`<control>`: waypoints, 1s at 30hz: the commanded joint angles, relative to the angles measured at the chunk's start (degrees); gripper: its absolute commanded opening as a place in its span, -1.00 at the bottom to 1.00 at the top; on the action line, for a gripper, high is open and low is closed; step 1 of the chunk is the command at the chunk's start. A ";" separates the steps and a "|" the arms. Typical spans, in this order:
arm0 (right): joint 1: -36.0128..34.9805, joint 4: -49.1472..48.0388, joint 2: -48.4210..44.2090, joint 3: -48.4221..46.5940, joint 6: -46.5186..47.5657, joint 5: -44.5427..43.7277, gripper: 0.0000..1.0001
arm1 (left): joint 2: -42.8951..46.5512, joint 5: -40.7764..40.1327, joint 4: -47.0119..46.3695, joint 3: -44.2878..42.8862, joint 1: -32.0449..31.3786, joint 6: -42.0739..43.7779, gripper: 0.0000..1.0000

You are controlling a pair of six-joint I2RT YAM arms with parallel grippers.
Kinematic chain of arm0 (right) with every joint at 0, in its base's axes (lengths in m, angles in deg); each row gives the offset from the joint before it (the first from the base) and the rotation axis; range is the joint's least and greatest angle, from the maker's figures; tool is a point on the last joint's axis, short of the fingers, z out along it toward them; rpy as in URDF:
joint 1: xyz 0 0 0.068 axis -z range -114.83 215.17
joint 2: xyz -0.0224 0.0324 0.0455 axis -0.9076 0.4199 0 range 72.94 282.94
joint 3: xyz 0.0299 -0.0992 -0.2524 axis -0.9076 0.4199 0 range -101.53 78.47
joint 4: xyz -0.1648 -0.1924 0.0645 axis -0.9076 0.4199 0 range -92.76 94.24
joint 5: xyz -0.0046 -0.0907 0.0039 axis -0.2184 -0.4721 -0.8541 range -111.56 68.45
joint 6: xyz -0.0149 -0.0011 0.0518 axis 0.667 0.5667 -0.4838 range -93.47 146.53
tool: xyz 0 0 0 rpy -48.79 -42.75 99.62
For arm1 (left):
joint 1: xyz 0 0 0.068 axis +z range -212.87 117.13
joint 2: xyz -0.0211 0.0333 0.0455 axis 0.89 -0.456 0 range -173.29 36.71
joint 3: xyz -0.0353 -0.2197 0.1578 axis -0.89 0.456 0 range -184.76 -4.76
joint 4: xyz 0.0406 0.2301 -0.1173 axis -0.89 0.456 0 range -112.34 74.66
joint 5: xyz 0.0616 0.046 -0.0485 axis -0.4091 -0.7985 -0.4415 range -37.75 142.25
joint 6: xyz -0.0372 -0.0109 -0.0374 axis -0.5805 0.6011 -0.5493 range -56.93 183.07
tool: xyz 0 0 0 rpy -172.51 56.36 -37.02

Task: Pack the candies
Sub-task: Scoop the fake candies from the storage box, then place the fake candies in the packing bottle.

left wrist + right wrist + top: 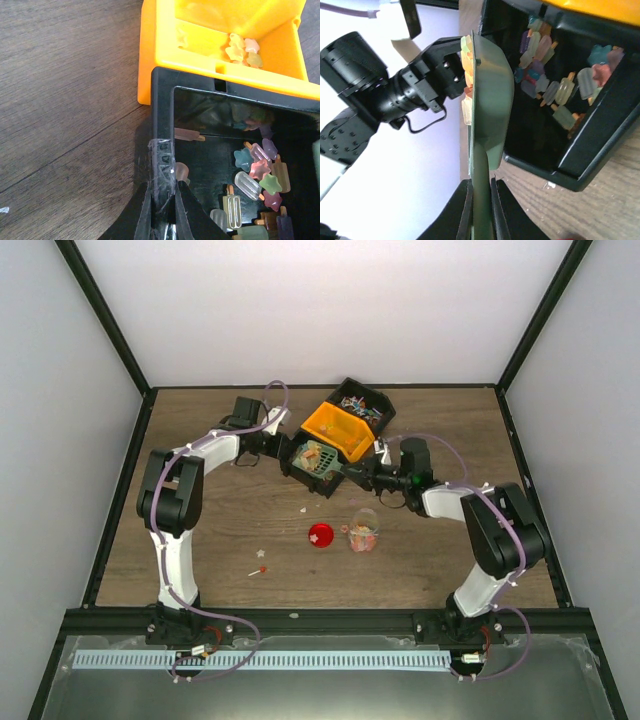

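The candies point(255, 170), small pastel ice-lolly and star shapes, lie in a black bin point(300, 468) at mid-table. My left gripper point(163, 187) is shut on the taped left wall of the black bin point(161, 100). A green scoop point(492, 90) hovers tilted over this bin, carrying a few orange-yellow candies point(466, 60), and my right gripper point(481, 187) is shut on its handle. More candies point(555, 90) rest on the bin floor beneath it. A small clear jar point(362, 532) holding some candies stands in front of the bin. From above, the scoop point(325, 462) sits between the two grippers.
An orange bin point(165, 45) with pale star sweets point(242, 50) butts against the black bin's far side. Behind it stands a second black bin point(362, 405) of sweets. A round red lid point(321, 535) lies left of the jar. Loose sweets point(258, 570) lie near the front left.
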 commanded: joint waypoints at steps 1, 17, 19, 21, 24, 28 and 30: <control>1.57 -3.44 -2.87 1.19 -1.19 4.58 -0.99 | -1.10 -2.32 -0.70 -1.14 0.24 -1.73 -0.92; 9.18 -15.20 -7.03 9.74 -6.53 11.36 -0.99 | -1.46 -2.19 -0.70 -1.06 0.24 -1.50 -0.92; 8.12 -15.84 -6.26 8.70 -6.69 12.05 -0.99 | -1.55 -2.47 -0.86 -1.09 0.24 -1.57 -0.92; 8.53 -16.79 -6.28 8.74 -7.24 13.00 -0.99 | -1.72 -2.61 -0.96 -1.10 0.24 -1.66 -0.92; 11.97 -14.96 -7.68 10.16 -6.23 13.41 -0.99 | -1.37 -2.40 -0.99 -0.99 0.24 -1.75 -0.92; 12.36 -19.45 -7.07 11.12 -8.32 14.50 -0.99 | -0.78 -2.60 -1.14 -0.43 0.24 -1.49 -0.92; 10.62 -21.29 -6.89 10.54 -8.78 14.93 -0.99 | -0.97 -2.50 -1.15 -0.55 0.24 -1.61 -0.92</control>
